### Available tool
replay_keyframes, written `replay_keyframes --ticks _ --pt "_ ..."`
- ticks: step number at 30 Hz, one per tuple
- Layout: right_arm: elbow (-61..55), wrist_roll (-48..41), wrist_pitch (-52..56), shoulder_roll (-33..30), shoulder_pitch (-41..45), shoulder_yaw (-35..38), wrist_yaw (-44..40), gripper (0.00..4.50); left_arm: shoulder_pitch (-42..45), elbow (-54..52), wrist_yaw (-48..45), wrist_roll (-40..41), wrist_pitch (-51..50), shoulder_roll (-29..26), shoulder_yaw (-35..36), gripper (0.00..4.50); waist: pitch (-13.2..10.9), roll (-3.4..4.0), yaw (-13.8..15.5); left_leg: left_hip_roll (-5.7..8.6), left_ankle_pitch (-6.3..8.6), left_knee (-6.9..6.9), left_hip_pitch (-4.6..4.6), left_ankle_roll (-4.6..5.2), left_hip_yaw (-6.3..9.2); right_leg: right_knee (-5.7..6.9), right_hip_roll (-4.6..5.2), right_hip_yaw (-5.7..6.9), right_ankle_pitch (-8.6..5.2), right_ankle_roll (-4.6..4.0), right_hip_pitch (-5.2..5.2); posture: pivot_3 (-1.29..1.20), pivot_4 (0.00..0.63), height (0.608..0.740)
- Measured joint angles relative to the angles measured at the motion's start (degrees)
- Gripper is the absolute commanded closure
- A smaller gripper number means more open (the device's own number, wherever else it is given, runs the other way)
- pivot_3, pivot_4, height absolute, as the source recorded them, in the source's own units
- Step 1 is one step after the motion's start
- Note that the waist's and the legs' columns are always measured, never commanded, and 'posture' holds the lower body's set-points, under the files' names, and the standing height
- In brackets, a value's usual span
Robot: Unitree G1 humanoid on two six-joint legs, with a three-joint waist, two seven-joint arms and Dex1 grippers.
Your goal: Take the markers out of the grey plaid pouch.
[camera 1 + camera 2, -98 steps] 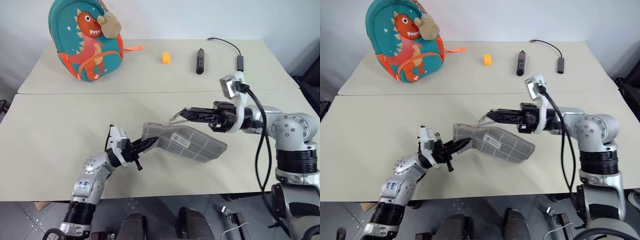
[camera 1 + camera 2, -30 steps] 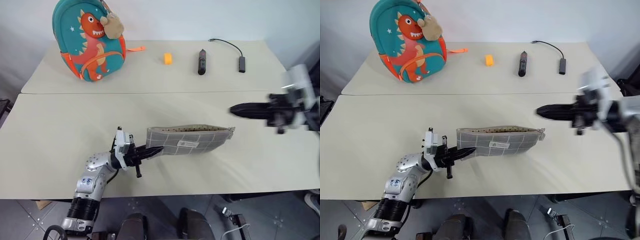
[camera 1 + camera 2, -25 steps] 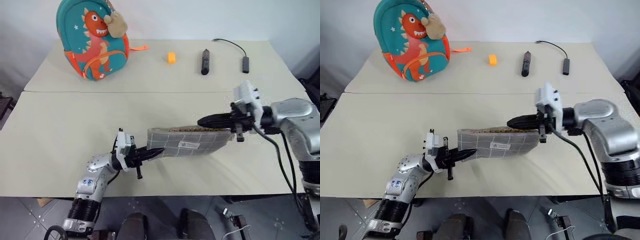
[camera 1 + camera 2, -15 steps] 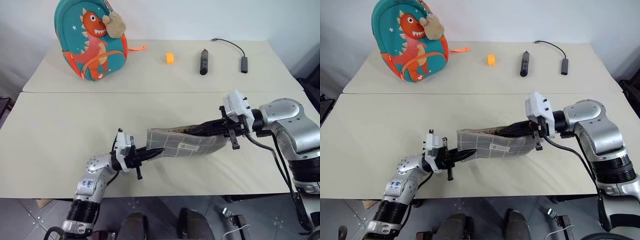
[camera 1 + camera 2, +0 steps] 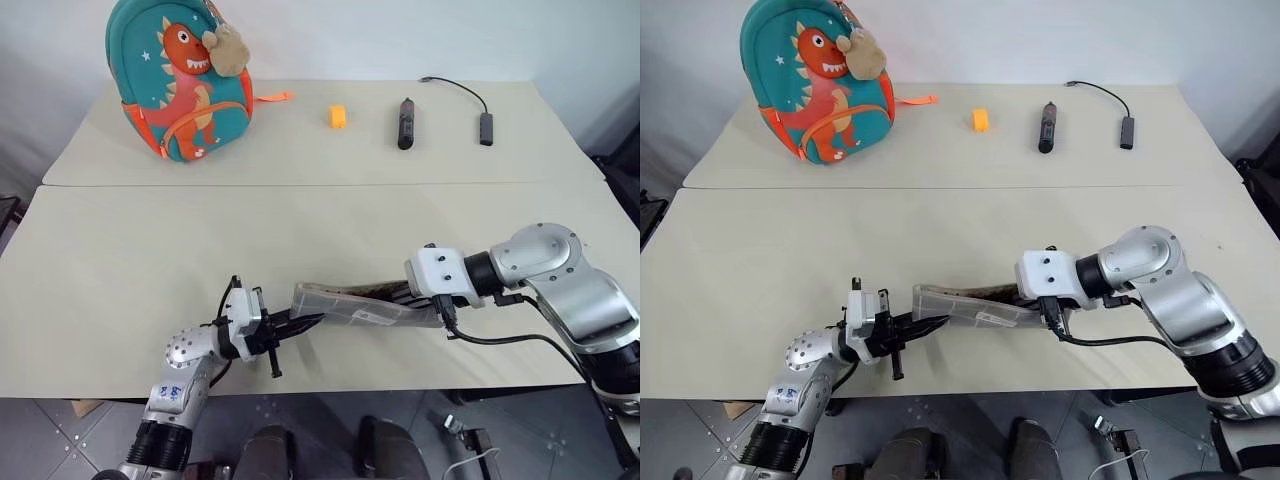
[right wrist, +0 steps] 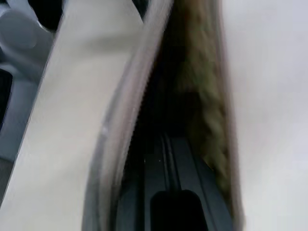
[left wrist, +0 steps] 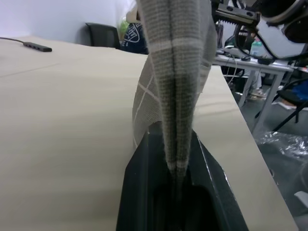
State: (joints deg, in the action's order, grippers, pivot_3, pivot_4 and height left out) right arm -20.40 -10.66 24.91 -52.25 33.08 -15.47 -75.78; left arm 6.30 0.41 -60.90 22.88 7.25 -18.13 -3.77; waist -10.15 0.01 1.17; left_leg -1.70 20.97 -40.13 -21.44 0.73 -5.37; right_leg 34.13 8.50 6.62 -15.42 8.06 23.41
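The grey plaid pouch (image 5: pixel 345 306) hangs low over the near table, lengthwise between my two grippers. My left gripper (image 5: pixel 291 322) is shut on its left end. In the left wrist view the fabric (image 7: pixel 175 96) is pinched between the black fingers (image 7: pixel 144 192). My right gripper (image 6: pixel 162 144) is pushed into the pouch's open top from the right. Its fingers lie together inside, between the pouch walls. The markers are hidden inside the pouch, and I cannot tell whether the right fingers hold anything.
On the far table stand a teal dinosaur backpack (image 5: pixel 180 80), a small orange block (image 5: pixel 338 117), a black stick-shaped device (image 5: pixel 403 123) and a cable with an adapter (image 5: pixel 484 128). The near table's front edge (image 5: pixel 330 378) runs just below the pouch.
My right gripper has swung in from the far right and down, and its fingers have entered the pouch's open top. The pouch has sunk and flattened. My left gripper has kept its grip and dropped slightly.
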Motion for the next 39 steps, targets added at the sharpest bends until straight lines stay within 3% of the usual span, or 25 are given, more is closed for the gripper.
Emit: replay_keyframes --ticks 3,8,17,22,29,39 --pt "-3.87 -0.57 5.62 -1.19 -0.76 -0.01 0.96 3.89 -0.49 0.03 0.89 -1.48 3.26 0.01 0.03 4.50 0.00 0.00 0.00 -0.02 0.00 -0.01 0.01 0.00 0.01 0.01 0.01 -0.01 0.01 -0.02 0.00 0.00 0.150 0.740" --pt "-8.86 -3.78 15.90 -1.63 0.59 0.02 1.96 2.24 0.12 1.57 2.74 -3.64 8.47 0.43 0.35 4.50 0.00 0.00 0.00 -0.03 0.01 -0.01 0.01 0.00 0.05 0.01 0.01 -0.01 0.02 -0.04 0.01 0.00 0.150 0.740" --pt "-10.53 2.53 18.91 0.77 3.03 -6.87 10.40 2.24 2.31 5.82 3.17 -5.27 14.23 1.72 0.06 4.50 0.03 0.05 0.16 0.01 0.01 -0.05 0.01 0.00 0.03 0.06 0.04 0.00 0.03 -0.04 0.00 0.00 0.150 0.740" --pt "-10.43 8.54 20.87 6.65 6.43 -12.08 17.02 2.24 3.25 7.31 3.29 -5.73 16.75 1.93 -0.10 4.50 0.13 0.22 0.29 0.01 -0.08 -0.11 0.06 -0.05 0.06 0.23 0.05 -0.01 0.03 -0.06 0.00 0.00 0.150 0.740" --pt "-4.84 13.70 12.62 2.60 8.08 -12.94 16.67 2.24 5.86 7.48 3.31 -5.82 17.40 3.04 -1.72 4.50 0.13 0.21 -0.02 0.05 -0.02 -0.10 0.00 0.06 0.03 0.17 0.04 -0.01 0.04 -0.08 0.02 0.00 0.150 0.740" --pt "-2.63 18.41 5.40 3.40 8.16 -13.94 15.31 2.24 7.24 10.08 0.55 -3.58 15.12 2.63 -1.57 4.50 0.13 0.22 -0.21 0.03 -0.03 -0.09 0.01 0.05 0.00 0.15 0.03 -0.01 0.04 -0.07 0.02 0.00 0.150 0.740"
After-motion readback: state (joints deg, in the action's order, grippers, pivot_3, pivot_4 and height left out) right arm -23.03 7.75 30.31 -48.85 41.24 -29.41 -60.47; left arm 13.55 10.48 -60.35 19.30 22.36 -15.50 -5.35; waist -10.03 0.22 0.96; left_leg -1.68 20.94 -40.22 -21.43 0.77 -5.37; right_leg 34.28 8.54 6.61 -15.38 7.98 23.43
